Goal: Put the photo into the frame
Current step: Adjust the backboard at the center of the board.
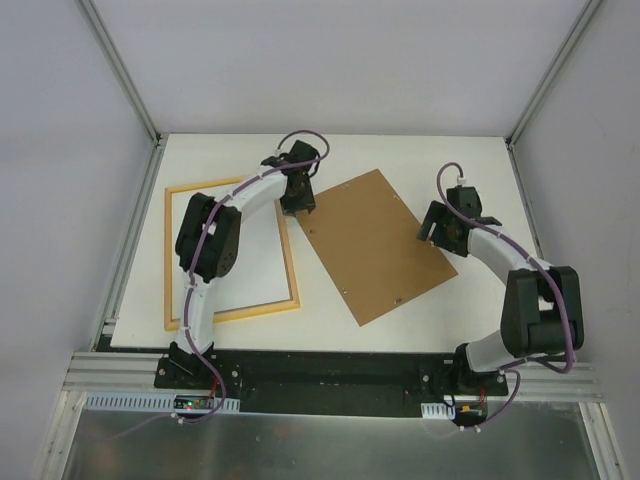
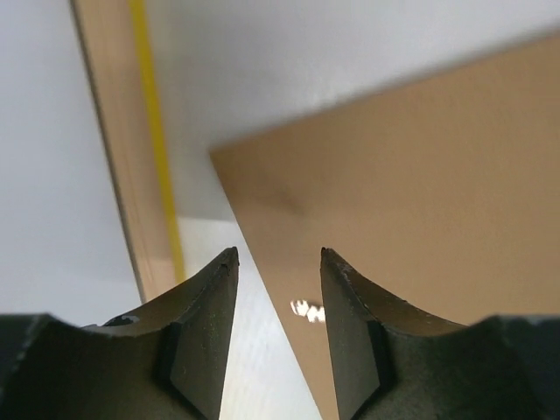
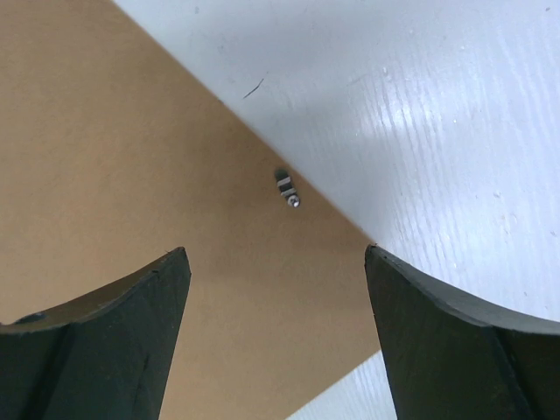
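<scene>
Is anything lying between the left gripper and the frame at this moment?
Nothing visible does. The left gripper hangs by the nearest corner of the brown panel, and only a bare strip of table separates it from the right rail of the frame.

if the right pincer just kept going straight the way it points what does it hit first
Most likely the brown panel, near its edge by the small metal tab. The open right pincer points at it with nothing between; the gap is unclear.

left arm arched forward | left gripper: jaws parted, empty | right arm bent inward | right gripper: jaws wide, empty
</scene>
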